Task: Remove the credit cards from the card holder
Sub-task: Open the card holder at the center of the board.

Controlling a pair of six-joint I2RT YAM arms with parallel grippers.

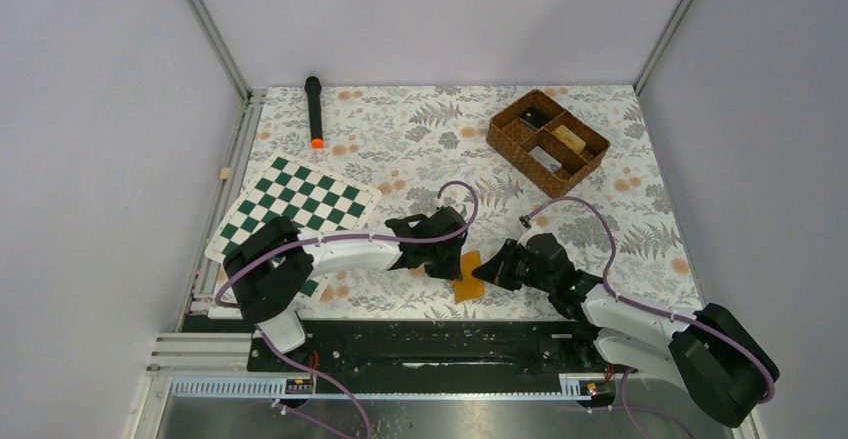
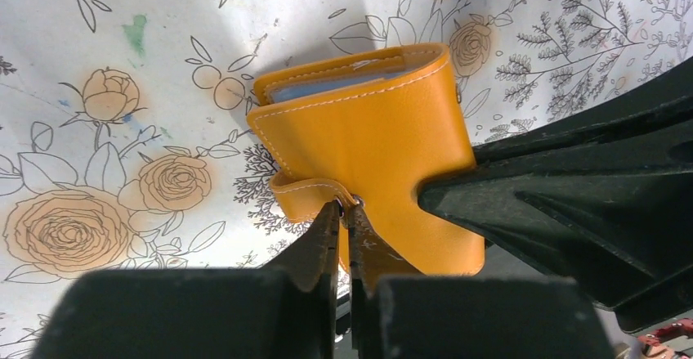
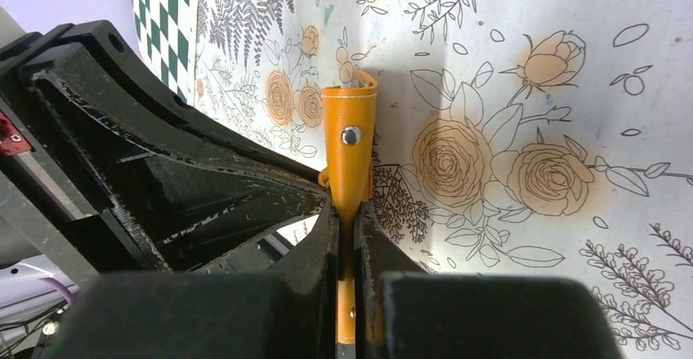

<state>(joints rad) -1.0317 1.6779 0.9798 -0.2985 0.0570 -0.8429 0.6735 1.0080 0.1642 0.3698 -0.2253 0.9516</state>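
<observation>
Both of your claws are clenched on the card holder.
Your left gripper is all but shut, its tips pinching the holder's snap strap, and the folded body lies just beyond them. Your right gripper clamps the holder's near edge between its fingers, with the snap stud just ahead of the tips. A light blue card shows only as a sliver at the far opening, the rest hidden inside. You cannot tell whether the holder touches the floral cloth.
</observation>
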